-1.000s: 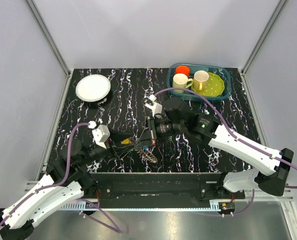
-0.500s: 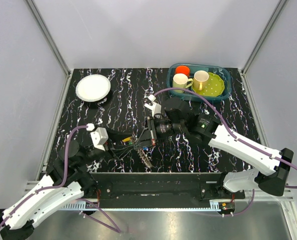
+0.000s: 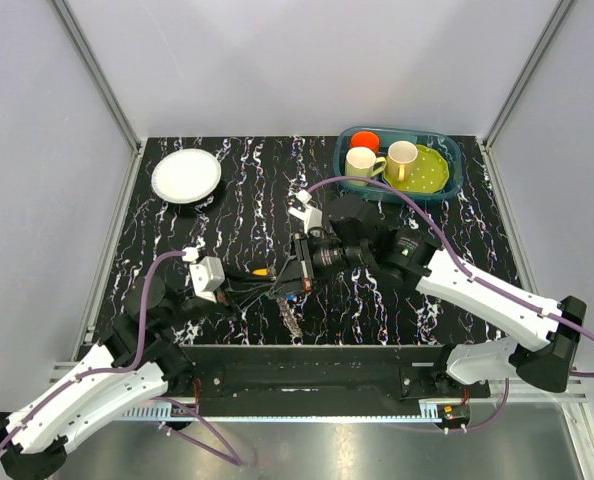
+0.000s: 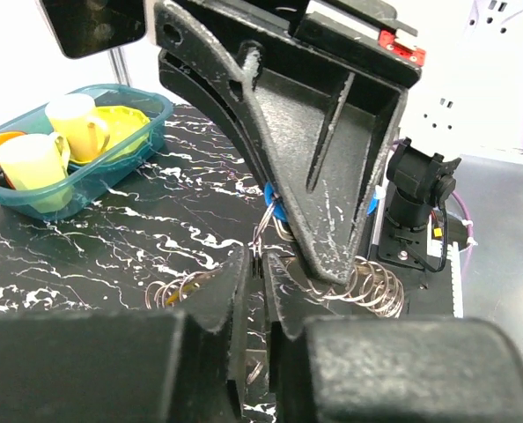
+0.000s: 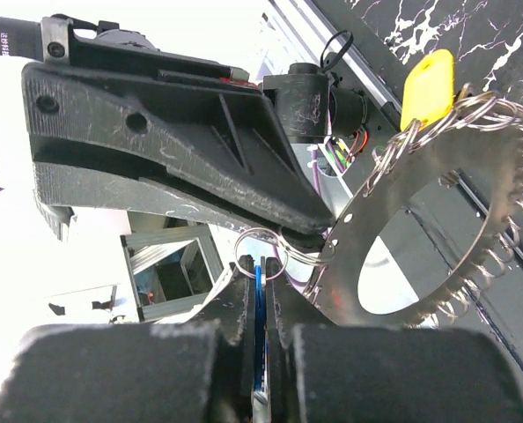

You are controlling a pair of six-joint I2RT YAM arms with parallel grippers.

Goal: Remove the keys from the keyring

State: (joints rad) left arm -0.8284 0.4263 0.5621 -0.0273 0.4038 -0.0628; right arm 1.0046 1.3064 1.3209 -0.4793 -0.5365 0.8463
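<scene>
Toward the near edge from the teal tub (image 3: 460, 170), and to the left of it, the keyring (image 5: 420, 172) hangs off the dark marbled table (image 3: 457, 260) between the two arms. It is a flat metal band pierced with small holes, and the keys (image 3: 288, 310) and small wire loops fan out around its rim on the side away from the tub. A yellow tag (image 5: 427, 81) sticks out from the rim on the side farther from the right gripper.

The right gripper (image 5: 260, 264) reaches in from the tub side. Its fingers are pressed together on a blue key (image 5: 258, 286), which is linked by a small wire loop to the band.

The left gripper (image 4: 257, 260) comes from the side opposite the tub and meets it tip to tip. Its fingers (image 4: 231, 291) are drawn in to a narrow slit with a thin metal loop standing in the gap. Whether the pads actually pinch that loop I cannot tell.

Inside the tub stand two pale mugs (image 3: 362, 160) beside a yellow-green dish (image 3: 427, 172).
</scene>
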